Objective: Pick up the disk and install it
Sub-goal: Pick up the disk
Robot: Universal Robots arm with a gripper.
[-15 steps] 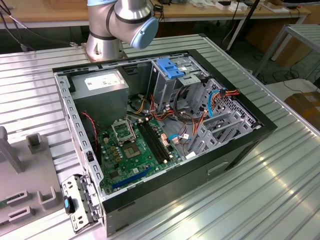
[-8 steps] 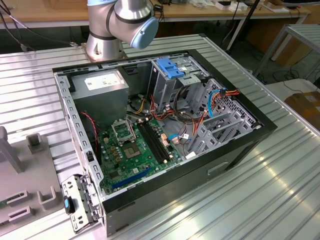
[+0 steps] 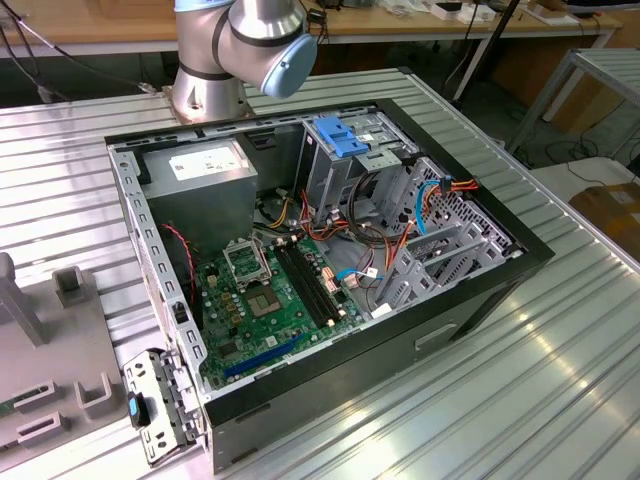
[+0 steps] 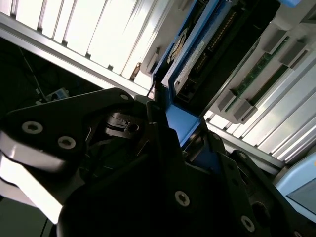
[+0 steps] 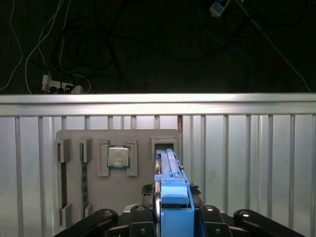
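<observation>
The arm's base joint (image 3: 250,40) stands at the far edge of the ribbed tabletop (image 3: 560,380), behind one open computer case (image 3: 330,260). In both wrist views the gripper (image 5: 173,191) is clamped on the disk (image 5: 170,170). It holds the single drive on edge by its blue frame, over a grey parts tray (image 5: 143,185) near the tabletop's edge. The disk's far end lies at a corner slot of the tray. The tray also carries one processor (image 5: 118,157) and two memory sticks (image 5: 84,175).
</observation>
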